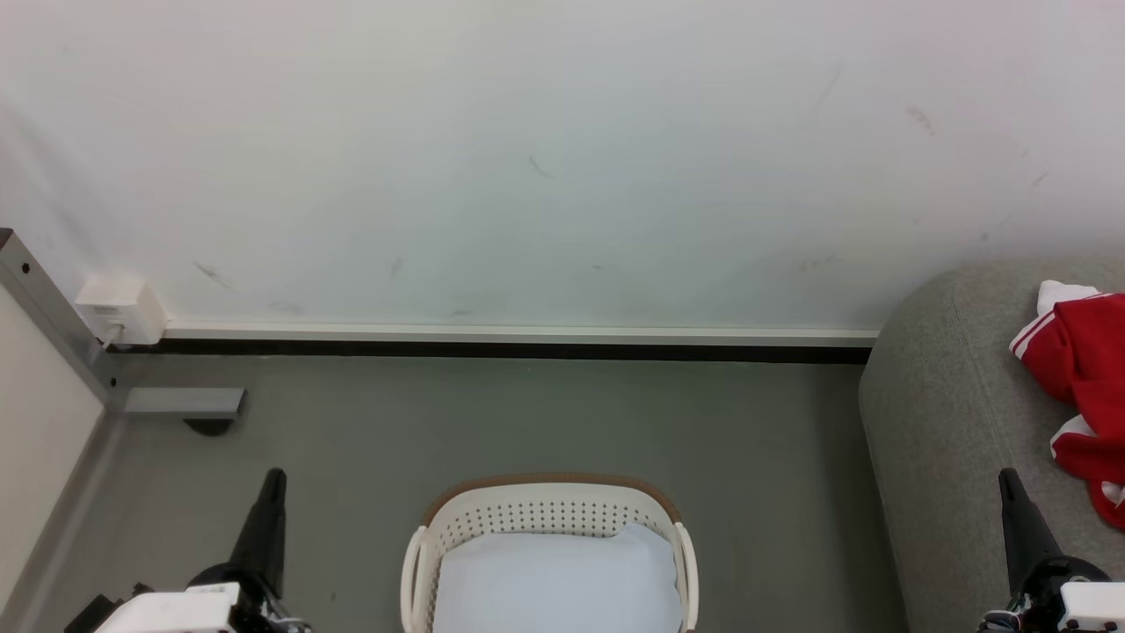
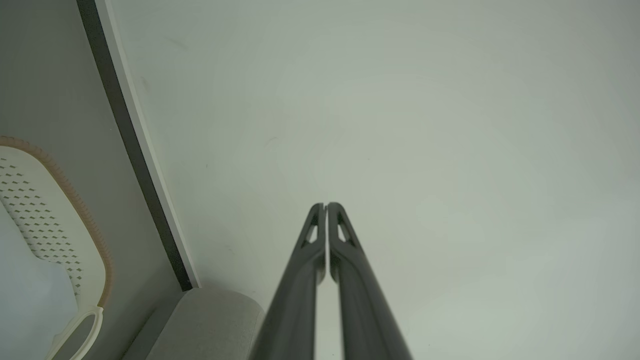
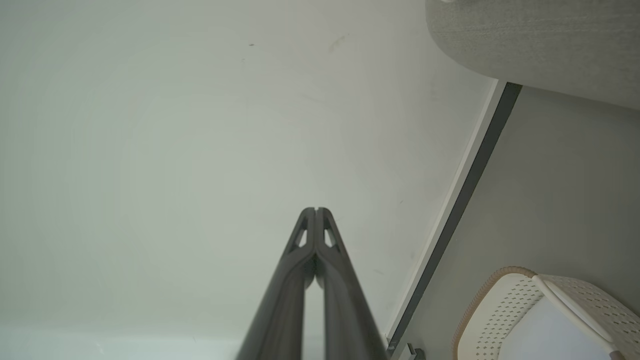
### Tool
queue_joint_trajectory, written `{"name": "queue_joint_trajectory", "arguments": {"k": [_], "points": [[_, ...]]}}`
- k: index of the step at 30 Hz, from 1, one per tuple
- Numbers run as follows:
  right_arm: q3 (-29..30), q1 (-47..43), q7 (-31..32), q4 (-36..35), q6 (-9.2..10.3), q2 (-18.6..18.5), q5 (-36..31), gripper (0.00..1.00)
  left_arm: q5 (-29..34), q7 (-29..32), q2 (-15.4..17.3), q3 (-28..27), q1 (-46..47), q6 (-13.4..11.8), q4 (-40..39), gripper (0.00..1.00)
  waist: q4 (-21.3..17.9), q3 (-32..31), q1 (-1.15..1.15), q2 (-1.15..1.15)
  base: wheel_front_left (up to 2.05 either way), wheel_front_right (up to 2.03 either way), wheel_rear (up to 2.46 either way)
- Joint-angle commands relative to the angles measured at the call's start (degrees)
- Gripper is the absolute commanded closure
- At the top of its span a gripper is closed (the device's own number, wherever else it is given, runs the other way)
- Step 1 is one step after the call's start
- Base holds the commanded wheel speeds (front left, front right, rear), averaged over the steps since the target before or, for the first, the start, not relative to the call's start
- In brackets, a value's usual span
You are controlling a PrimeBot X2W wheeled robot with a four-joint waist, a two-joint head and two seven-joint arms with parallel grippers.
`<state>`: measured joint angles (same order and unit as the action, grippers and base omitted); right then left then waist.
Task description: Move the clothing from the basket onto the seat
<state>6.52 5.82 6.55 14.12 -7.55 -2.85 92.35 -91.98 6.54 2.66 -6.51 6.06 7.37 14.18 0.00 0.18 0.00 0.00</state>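
head view: clothing (image 1: 1088,374) lengthwise along seat (image 1: 949,431)

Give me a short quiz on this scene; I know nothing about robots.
1. Fill in: the basket holds a pale, flat ____.
2. Where does the red clothing lie? A) in the basket B) on the grey seat C) in the jaws
3. True or false: both pairs of jaws stand wide open.
Key: 1 sheet; 2 B; 3 false, both pairs are shut and hold nothing.
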Motion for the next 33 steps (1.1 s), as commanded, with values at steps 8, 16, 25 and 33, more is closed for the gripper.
{"name": "queue_joint_trajectory", "arguments": {"k": [8,16,25,33], "points": [[0.23,0.71,0.17,-0.31,0.12,0.02,0.13,1.0,-0.79,0.21,0.4,-0.12,0.4,0.26,-0.2,1.0,0.0,0.0,0.0,0.0,0.0,0.0,0.0],[0.23,0.71,0.16,-0.31,0.12,0.03,0.13,1.0,-0.79,0.2,0.4,-0.12,0.4,0.26,-0.2,1.0,0.0,0.0,0.0,0.0,0.0,0.0,0.0],[0.22,0.71,0.16,-0.31,0.12,0.03,0.13,1.0,-0.79,0.2,0.4,-0.12,0.4,0.26,-0.2,1.0,0.0,0.0,0.0,0.0,0.0,0.0,0.0],[0.22,0.71,0.16,-0.31,0.12,0.03,0.13,1.0,-0.79,0.2,0.4,-0.11,0.4,0.26,-0.2,1.0,0.0,0.0,0.0,0.0,0.0,0.0,0.0]]}}
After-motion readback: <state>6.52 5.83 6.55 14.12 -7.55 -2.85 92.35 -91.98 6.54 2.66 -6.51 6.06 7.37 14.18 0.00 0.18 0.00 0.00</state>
